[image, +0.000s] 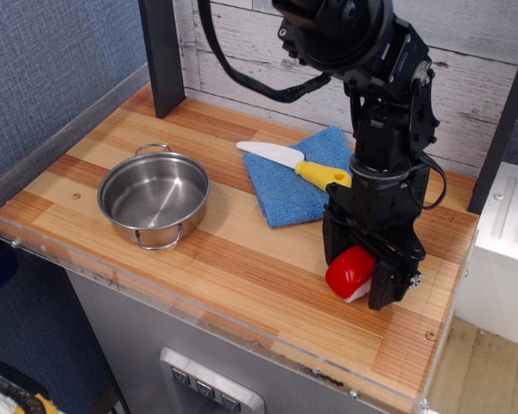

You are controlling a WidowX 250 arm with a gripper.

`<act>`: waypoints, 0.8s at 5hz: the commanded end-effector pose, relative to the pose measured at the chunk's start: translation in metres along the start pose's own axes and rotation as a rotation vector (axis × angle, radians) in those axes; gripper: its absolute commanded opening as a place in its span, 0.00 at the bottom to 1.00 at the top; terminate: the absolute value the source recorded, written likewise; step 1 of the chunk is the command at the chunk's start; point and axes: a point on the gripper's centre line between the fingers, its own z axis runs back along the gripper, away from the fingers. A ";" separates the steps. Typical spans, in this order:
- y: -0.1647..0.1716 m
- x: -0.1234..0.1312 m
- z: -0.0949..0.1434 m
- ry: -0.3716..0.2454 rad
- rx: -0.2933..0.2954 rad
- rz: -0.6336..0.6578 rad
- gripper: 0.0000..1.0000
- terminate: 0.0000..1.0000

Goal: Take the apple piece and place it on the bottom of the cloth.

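The apple piece is a glossy red wedge with a white cut face. It sits between the fingers of my black gripper, low over the wooden table at the front right. The gripper looks shut on it; one finger shows in front, the other is hidden behind the apple. The blue cloth lies flat to the back left of the gripper, about a hand's width away. A white toy knife with a yellow handle lies across its top part.
A steel pot stands empty on the left of the table. A dark post rises at the back left. A clear plastic rim runs along the table's front edge. A white unit stands to the right.
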 end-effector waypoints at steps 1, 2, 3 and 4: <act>0.016 -0.014 0.031 -0.055 -0.004 0.064 1.00 0.00; 0.022 -0.014 0.070 -0.135 0.010 0.104 1.00 0.00; 0.028 -0.022 0.109 -0.206 -0.010 0.152 1.00 0.00; 0.029 -0.032 0.137 -0.262 -0.015 0.181 1.00 0.00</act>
